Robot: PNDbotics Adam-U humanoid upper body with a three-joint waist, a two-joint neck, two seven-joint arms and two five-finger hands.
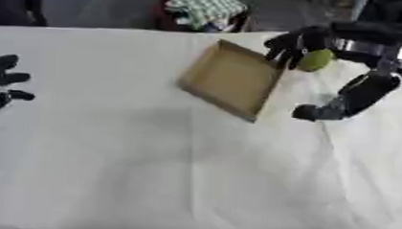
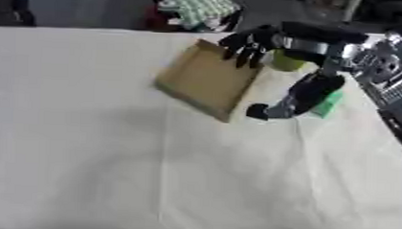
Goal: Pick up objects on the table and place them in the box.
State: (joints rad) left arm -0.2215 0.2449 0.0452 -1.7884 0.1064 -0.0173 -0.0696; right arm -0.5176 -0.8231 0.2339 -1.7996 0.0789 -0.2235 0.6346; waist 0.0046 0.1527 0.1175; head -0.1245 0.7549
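Right hand (image 1: pixel 292 44) is hanging over the far right corner of the cardboard box (image 1: pixel 231 79), fingers open above a green round object (image 1: pixel 315 60) just outside the box rim. Left hand (image 1: pixel 3 78) is resting open at the left edge. A green block (image 2: pixel 328 103) is lying on the white cloth (image 1: pixel 152 172), right of the box.

Right hand (image 1: pixel 290 45) high at the right, fingers open — left hand (image 1: pixel 3 78) open, idle at the left edge.

Bright, even overhead light; white bench (image 1: pixel 152 172) nearly washed out; soft shadows only; whole frame blurry, edges smeared
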